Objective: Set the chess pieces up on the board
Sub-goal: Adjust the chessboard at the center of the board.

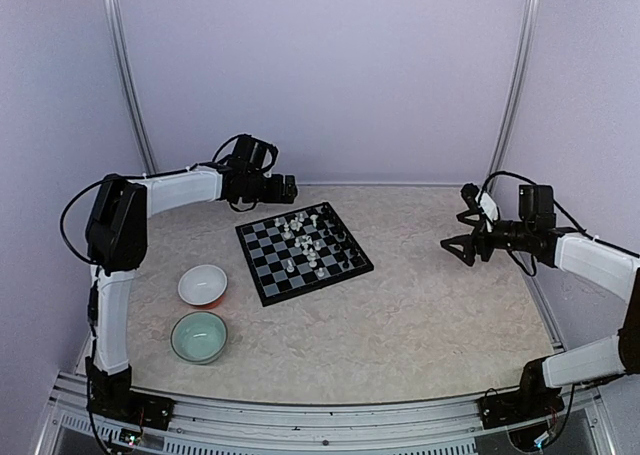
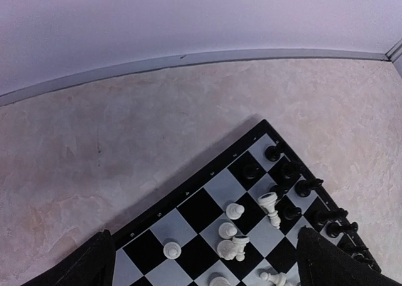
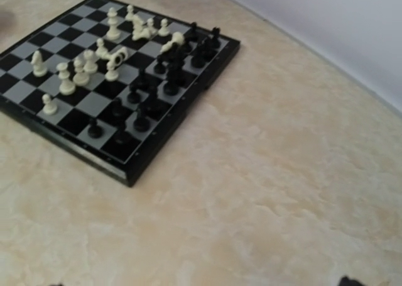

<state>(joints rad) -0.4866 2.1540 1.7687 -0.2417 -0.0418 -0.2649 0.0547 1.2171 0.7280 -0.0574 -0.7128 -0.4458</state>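
**A:** What are the grippers holding?

**B:** Nothing. The left gripper (image 1: 288,188) is hanging with its fingers spread just behind the small square black-and-white chequered chessboard (image 1: 258,250). The right gripper (image 1: 462,237) is gaping well off to its right.

**A:** And progress?

**B:** The tiny black and white plastic chess pieces (image 1: 305,240) are sitting on it, but bunched and mixed, with a few lying toppled. No home rows are forming. I am counting roughly fourteen white; the black ones are too blurred to count. There is one board and two bowls at its left: a round white bowl (image 1: 185,280) and a round pale green bowl (image 1: 176,333).

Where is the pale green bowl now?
Top view: the pale green bowl sits near-left on the table, just nearer than the white bowl, left of the board.
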